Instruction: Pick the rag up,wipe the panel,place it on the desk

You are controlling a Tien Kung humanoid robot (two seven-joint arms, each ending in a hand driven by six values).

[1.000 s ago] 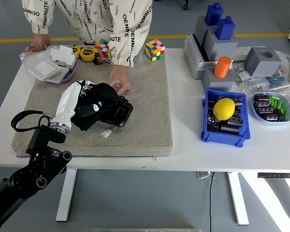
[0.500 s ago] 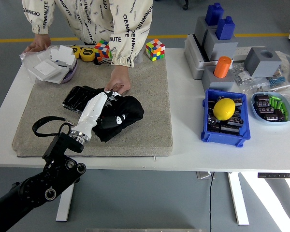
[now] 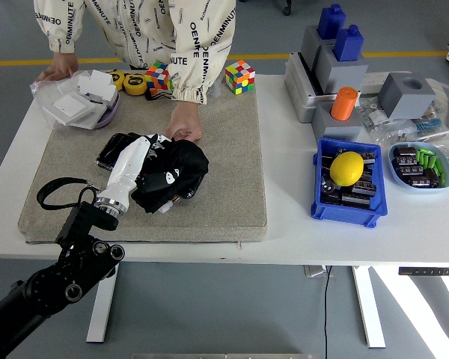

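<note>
My left robot hand (image 3: 144, 161) is closed on the black rag (image 3: 170, 174), pressing it onto the dark panel (image 3: 114, 149) w/ the rag covering most of it. Panel sits on the grey mat (image 3: 224, 179) on the bench (image 3: 284, 217). A person's hand (image 3: 183, 126) rests on the mat just beyond the rag, touching the panel's far edge.
</note>
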